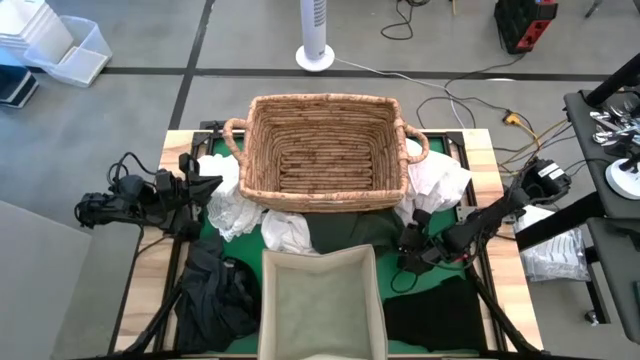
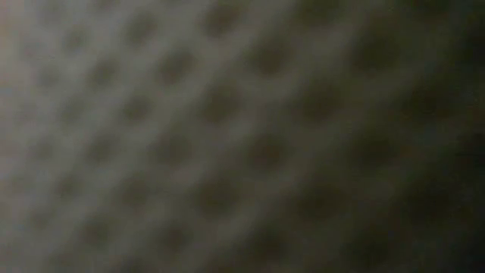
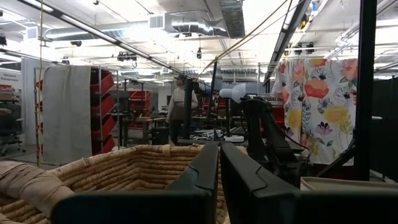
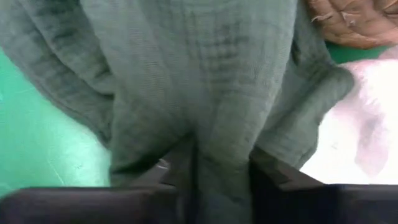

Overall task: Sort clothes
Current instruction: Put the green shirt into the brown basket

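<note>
Left gripper (image 1: 208,182) sits pinched together at the table's left edge, beside the wicker basket (image 1: 322,150). Right gripper (image 1: 408,246), near the right edge, clamps a fold of the dark green garment (image 4: 205,93) lying just before the basket.

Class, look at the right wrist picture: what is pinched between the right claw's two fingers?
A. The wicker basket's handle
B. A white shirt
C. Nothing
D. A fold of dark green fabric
D: the right claw has closed its two dark fingers on a fold of the dark green garment.
</note>
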Robot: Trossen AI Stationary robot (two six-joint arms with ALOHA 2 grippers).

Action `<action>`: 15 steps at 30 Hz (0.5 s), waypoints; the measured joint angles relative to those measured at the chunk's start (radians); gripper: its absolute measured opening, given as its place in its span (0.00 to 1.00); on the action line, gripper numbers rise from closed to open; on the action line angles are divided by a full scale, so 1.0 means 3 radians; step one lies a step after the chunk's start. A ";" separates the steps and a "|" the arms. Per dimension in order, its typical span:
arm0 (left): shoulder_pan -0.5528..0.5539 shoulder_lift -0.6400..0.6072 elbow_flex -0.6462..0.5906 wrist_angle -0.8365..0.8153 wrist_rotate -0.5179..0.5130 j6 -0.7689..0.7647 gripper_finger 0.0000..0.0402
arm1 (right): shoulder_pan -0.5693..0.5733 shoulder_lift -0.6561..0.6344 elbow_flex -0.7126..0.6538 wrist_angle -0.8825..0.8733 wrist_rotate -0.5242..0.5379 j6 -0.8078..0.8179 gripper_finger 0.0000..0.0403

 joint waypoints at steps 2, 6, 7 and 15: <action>0.0001 0.0001 0.0000 0.0000 0.0001 0.0000 0.00 | 0.0000 0.0019 -0.0016 0.0056 -0.0003 -0.0016 0.11; 0.0001 0.0001 0.0000 0.0001 0.0000 0.0000 0.00 | -0.0002 -0.0025 -0.0029 0.0042 -0.0042 -0.0061 0.04; 0.0001 0.0000 0.0000 0.0001 0.0001 0.0000 0.00 | -0.0002 -0.0051 -0.0033 0.0030 -0.0056 -0.0064 0.03; 0.0001 0.0001 0.0000 0.0001 0.0001 -0.0001 0.00 | -0.0002 -0.0415 -0.0042 -0.0032 -0.0202 -0.0194 0.02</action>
